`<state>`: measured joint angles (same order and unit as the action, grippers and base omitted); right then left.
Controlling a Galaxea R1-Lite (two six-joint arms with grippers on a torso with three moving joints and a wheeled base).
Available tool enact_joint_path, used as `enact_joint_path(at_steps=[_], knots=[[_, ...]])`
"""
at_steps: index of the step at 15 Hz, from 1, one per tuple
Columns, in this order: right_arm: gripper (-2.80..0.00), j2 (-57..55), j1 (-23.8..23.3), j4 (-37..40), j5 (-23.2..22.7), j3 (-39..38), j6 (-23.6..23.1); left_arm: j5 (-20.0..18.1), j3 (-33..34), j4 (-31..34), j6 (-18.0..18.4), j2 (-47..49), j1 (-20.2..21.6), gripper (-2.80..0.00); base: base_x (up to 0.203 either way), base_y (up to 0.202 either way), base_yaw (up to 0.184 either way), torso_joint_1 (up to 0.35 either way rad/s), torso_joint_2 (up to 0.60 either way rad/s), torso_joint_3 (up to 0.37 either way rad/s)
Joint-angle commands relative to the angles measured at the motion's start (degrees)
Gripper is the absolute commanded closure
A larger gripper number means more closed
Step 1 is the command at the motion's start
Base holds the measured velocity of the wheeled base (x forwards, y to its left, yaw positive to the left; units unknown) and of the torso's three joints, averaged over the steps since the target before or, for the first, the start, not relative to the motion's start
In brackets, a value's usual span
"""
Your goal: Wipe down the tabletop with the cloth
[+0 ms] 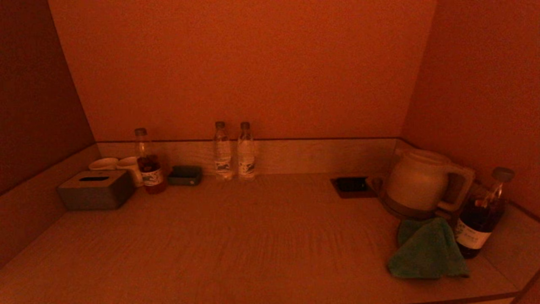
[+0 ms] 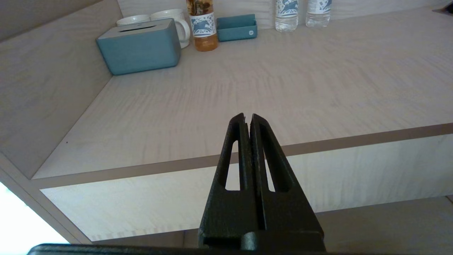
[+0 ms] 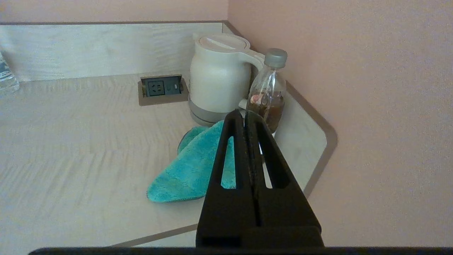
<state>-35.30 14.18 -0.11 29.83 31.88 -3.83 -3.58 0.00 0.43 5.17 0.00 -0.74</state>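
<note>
The green cloth [image 1: 427, 250] lies crumpled on the pale wood-grain tabletop [image 1: 253, 236] at the front right, just in front of the pale kettle [image 1: 419, 181]. It also shows in the right wrist view [image 3: 191, 166]. My right gripper [image 3: 245, 114] is shut and empty, held off the table's front right corner, short of the cloth. My left gripper [image 2: 246, 117] is shut and empty, held before the table's front edge [image 2: 141, 170] on the left side. Neither gripper shows in the head view.
A teal blue tissue box [image 1: 96, 190], two cups [image 1: 120, 165], a tea bottle [image 1: 147, 162] and a small tray [image 1: 185, 175] stand at the back left. Two water bottles [image 1: 234, 152] stand at the back middle. A socket panel [image 1: 352, 185] and a dark bottle [image 1: 483, 215] flank the kettle.
</note>
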Motion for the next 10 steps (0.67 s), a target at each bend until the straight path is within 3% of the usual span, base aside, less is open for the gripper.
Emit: enact_joint_path(at_steps=[1,10], knots=[[0.00,3.78,-0.80,0.23,-0.79,-1.25,-0.11,-0.03,0.00,0.01,0.02,0.00,0.04,0.00,0.000,0.000,0.000,0.000,0.00,0.000],[0.00,12.99,-5.16,0.33,-2.65,-6.48,-0.13,-0.03,0.00,0.01,0.02,0.00,-0.05,0.00,0.000,0.000,0.000,0.000,0.00,0.000]])
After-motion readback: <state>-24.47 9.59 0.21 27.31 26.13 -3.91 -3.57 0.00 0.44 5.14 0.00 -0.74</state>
